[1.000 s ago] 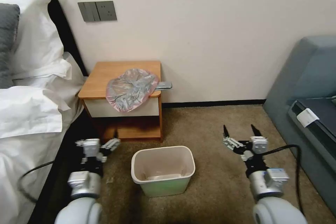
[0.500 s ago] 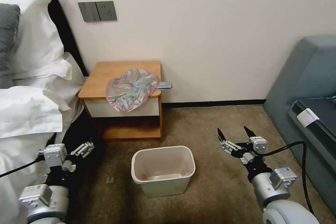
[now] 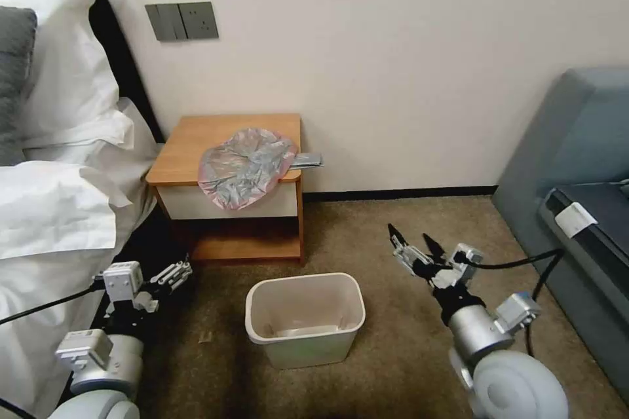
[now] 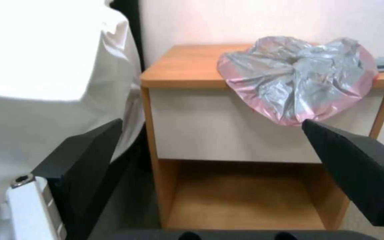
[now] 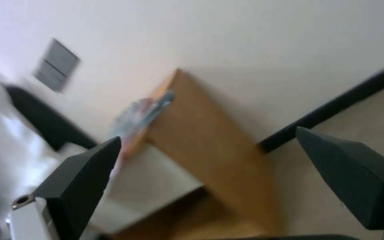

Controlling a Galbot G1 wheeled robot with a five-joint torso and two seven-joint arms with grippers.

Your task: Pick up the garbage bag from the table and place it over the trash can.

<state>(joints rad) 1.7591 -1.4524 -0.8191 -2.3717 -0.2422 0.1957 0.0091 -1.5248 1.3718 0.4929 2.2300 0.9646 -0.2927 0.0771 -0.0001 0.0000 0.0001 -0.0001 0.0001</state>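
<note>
Garbage bag [image 3: 246, 167] overhangs table [image 3: 190, 144] edge; trash can [image 3: 305, 317] stands apart

Bedroom, bed [image 3: 52, 209] with white sheets, wooden nightstand [image 3: 196, 144], carpet [image 3: 393, 222]

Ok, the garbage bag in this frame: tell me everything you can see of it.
The garbage bag is thin, crinkly, translucent grey plastic with a pinkish-red rim, bunched into a flattish heap. It lies on the table toward its front right, its lower edge drooping over the white drawer front. Neither gripper touches it; the trash can stands on the carpet below.
</note>
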